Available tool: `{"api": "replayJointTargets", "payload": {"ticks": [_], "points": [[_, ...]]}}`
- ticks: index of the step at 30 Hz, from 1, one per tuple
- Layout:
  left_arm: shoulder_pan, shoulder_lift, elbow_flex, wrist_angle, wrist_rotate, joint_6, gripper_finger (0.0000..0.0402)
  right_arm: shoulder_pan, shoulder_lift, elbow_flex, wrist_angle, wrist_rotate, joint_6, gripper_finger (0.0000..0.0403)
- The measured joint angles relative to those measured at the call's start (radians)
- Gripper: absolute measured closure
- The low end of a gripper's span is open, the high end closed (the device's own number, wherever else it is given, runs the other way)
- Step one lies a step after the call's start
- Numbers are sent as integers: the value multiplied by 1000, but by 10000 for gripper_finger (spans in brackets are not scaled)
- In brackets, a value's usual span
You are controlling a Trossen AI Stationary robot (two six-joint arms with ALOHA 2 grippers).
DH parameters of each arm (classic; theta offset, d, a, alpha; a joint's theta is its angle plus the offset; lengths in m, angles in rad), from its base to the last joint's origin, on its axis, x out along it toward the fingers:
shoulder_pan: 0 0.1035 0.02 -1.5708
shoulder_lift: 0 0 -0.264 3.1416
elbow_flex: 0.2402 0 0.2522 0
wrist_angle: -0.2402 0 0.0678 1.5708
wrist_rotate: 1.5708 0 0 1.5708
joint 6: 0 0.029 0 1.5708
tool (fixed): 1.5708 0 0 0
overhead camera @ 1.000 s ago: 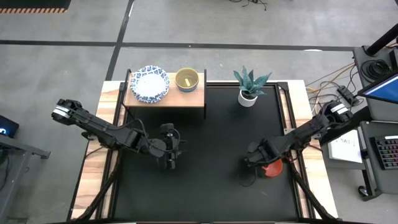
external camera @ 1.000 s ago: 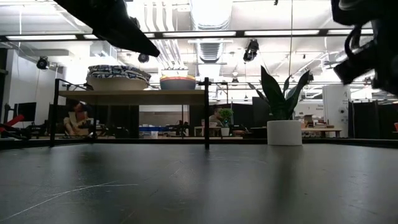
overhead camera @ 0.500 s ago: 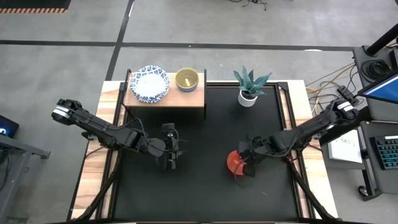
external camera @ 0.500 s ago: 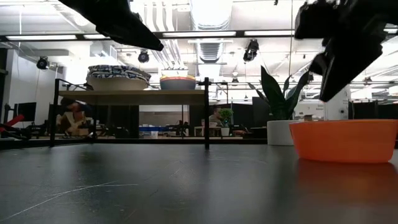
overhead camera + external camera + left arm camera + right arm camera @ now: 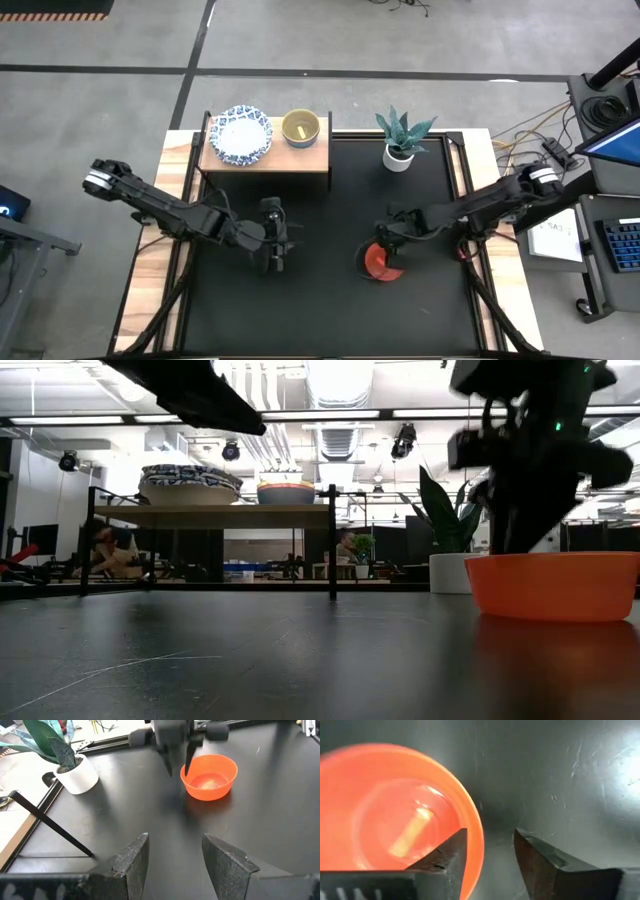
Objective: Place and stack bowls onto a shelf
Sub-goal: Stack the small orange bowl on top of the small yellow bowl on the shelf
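The right hand [image 5: 487, 852] stands over the red bowl [image 5: 395, 810], fingers spread and released, one finger inside the rim and the other just outside it, so the wall sits between them ungripped. The bowl rests on the black bench [image 5: 330, 300] directly under this hand. It looks like thin, smooth plastic: light, stiff enough to lift by one wall, but probably slippery and apt to tip from a one-sided pinch, so the hold should be square across the rim. A pale patch on its floor could be glare or a mark; I cannot tell which.

The left hand [image 5: 172, 855] hovers away to the side, also open and empty.

Farther off, beyond both hands, the shelf [image 5: 268, 160] carries a patterned bowl [image 5: 241, 135] and a yellow bowl [image 5: 300, 127]. Whether either is a stack is unclear from above, and the other bowls are out of sight.
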Motion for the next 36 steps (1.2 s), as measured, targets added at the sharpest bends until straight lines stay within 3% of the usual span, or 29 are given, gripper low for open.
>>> {"api": "replayJointTargets", "payload": {"ticks": [4,7,9,12,14,17,22,30,36], "points": [[0,-23,0,-1,0,0,235,-31,76,0,10,-1,-53,235],[0,-54,0,-13,0,2,235,-53,123,3,13,-27,-76,246],[0,-81,0,-30,-9,3,235,-67,141,12,17,-61,-80,278],[-4,-147,0,-137,-49,15,235,-89,153,39,17,-120,-85,358],[-4,-202,0,-219,-102,15,235,-102,148,73,13,-152,-106,382],[-3,-291,-12,-268,-151,19,235,-126,132,173,16,-159,-142,393],[-4,-416,-63,-212,-128,45,235,-206,131,429,-46,-158,-216,394],[-4,-536,-170,-109,-87,60,235,-438,137,837,-95,-157,-275,394],[-4,-552,-198,-95,-87,44,235,-617,137,969,7,-153,-212,394]]}}
